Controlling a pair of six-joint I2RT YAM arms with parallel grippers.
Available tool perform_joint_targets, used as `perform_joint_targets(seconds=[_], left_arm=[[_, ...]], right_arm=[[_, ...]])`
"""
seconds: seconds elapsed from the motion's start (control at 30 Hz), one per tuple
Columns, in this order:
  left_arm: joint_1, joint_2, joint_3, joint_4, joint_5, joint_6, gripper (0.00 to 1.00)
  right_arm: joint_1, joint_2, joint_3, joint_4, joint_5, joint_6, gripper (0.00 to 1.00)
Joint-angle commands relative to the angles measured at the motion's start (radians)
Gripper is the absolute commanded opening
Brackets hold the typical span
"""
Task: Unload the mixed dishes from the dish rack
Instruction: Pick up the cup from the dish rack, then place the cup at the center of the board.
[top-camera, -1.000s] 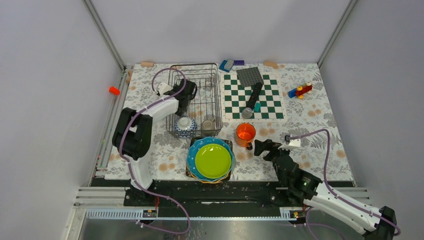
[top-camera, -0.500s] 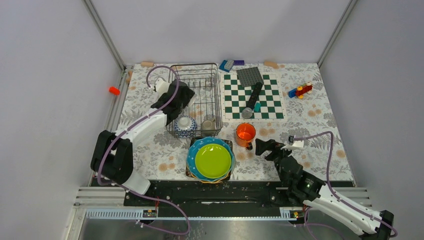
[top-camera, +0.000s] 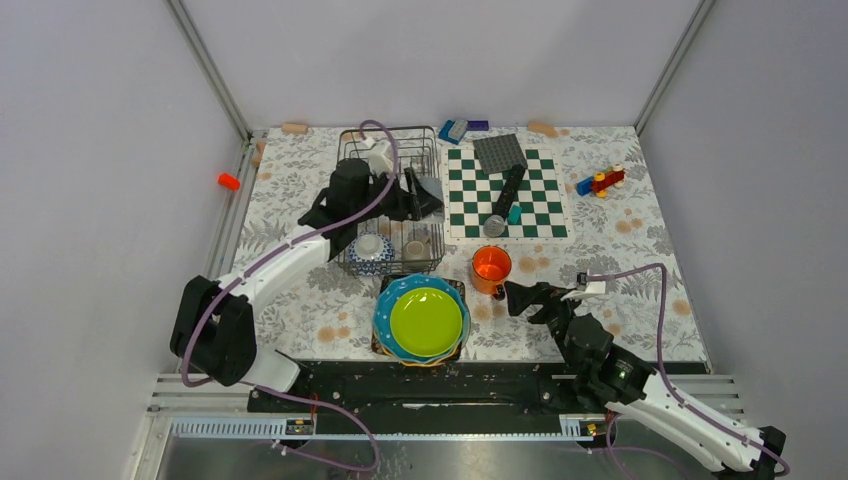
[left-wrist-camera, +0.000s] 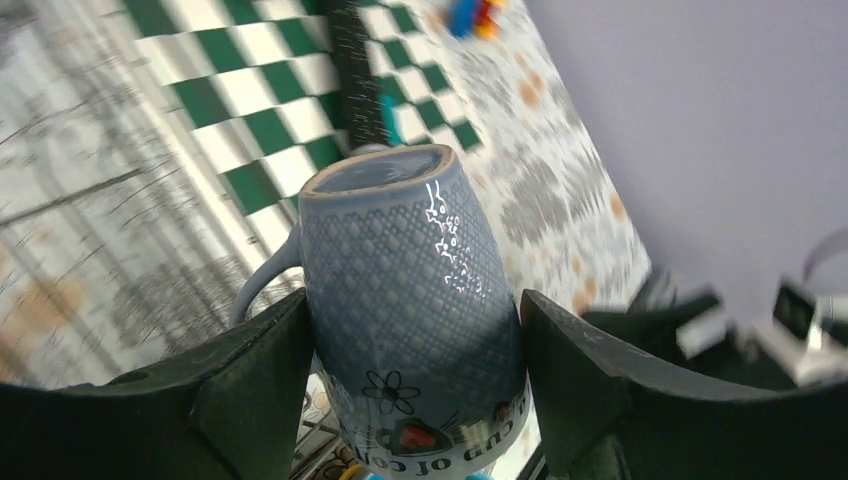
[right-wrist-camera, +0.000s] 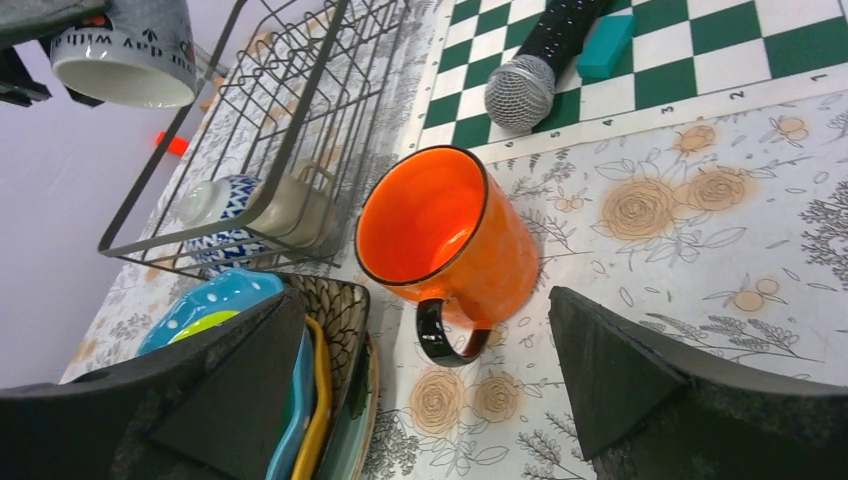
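Left gripper (left-wrist-camera: 415, 325): clamped on a grey-blue textured mug (left-wrist-camera: 400, 240), a finger on each side (handle at left of the wrist view).
Mug's place: aloft over the dish rack (top-camera: 425, 135), upper centre from above.
Right gripper (right-wrist-camera: 425, 305): jaws spread wide, gripping nothing.
Orange mug (right-wrist-camera: 445, 235): upright on the floral cloth (top-camera: 620, 240), just ahead of the right gripper.
Rack's lower end: patterned bowl (top-camera: 370, 248), small cup (top-camera: 417, 246).
Lime green plate (top-camera: 426, 322): tops the stack, bottom centre.

Floral-print tabletop (top-camera: 640, 240). Far left of centre, wire dish rack (top-camera: 425, 150); just right of it, green-and-white checkerboard mat (top-camera: 540, 200). Nearer, below the mat's left corner, orange mug (top-camera: 491, 266). Near centre, stack of plates (top-camera: 422, 320). Far right, toy bricks (top-camera: 601, 182).
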Motion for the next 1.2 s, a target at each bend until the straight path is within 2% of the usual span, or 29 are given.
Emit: perform_joint_targets(seconds=[0.0, 0.07, 0.2, 0.27, 0.33, 0.47, 0.73, 0.97, 1.17], left_arm=[[-0.070, -0.048, 0.132, 0.022, 0.373, 0.405, 0.03], [-0.139, -0.072, 0.162, -0.098, 0.316, 0.638, 0.02], [-0.330, -0.129, 0.182, -0.309, 0.033, 1.172, 0.00], [-0.406, -0.154, 0.184, -0.411, -0.061, 1.382, 0.00], [-0.435, -0.185, 0.152, -0.441, -0.087, 1.540, 0.00], [-0.494, -0.244, 0.071, -0.377, -0.207, 1.738, 0.00], [-0.600, -0.333, -0.149, -0.209, -0.360, 2.209, 0.00], [-0.638, -0.335, -0.187, -0.185, -0.383, 2.344, 0.00], [-0.703, -0.292, -0.262, -0.104, -0.519, 2.487, 0.00]], right_arm=[[0.000, 0.016, 0.075, 0.004, -0.056, 0.000, 1.00], [-0.001, 0.036, 0.112, -0.044, -0.041, 0.023, 1.00], [0.000, 0.087, 0.215, -0.208, -0.014, 0.098, 1.00], [0.000, 0.126, 0.282, -0.328, 0.009, 0.155, 1.00], [0.000, 0.164, 0.348, -0.418, 0.009, 0.184, 1.00], [-0.002, 0.224, 0.446, -0.512, -0.061, 0.205, 1.00], [-0.002, 0.297, 0.557, -0.520, -0.208, 0.153, 1.00], [-0.002, 0.308, 0.528, -0.278, -0.436, 0.030, 0.97], [-0.001, 0.372, 0.585, -0.263, -0.503, -0.050, 0.91]])
